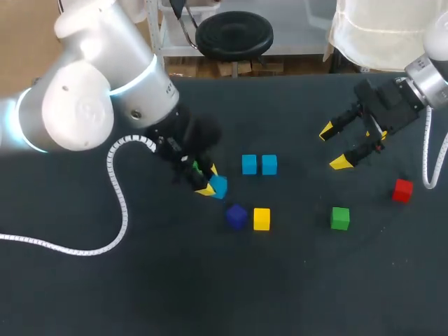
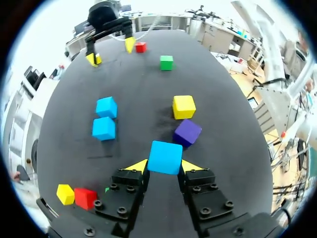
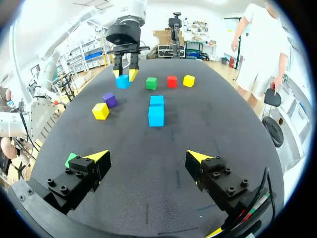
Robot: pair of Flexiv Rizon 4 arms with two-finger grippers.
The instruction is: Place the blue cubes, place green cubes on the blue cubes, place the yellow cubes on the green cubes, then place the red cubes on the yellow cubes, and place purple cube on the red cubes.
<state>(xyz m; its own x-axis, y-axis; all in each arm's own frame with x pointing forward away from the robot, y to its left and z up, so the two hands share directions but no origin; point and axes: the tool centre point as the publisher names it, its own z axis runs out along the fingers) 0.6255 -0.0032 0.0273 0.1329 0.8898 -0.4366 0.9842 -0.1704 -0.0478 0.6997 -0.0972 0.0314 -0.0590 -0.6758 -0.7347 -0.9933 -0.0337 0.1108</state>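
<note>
Two blue cubes (image 1: 250, 164) sit touching, side by side, near the bench's (image 1: 210, 294) middle. A third blue cube (image 2: 165, 154) is clamped between the left gripper's (image 2: 165, 166) fingers, near the purple cube (image 1: 236, 216) and yellow cube (image 1: 261, 218). The right gripper (image 1: 334, 147) hangs spread open toward the far right corner, with the green cube (image 1: 340, 218) and red cube (image 1: 402, 190) nearer the right edge.

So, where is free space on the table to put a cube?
Bare table lies between the yellow cube and the green cube, and along the near edge. Crowded: the held blue cube, the blue pair and the purple cube.
</note>
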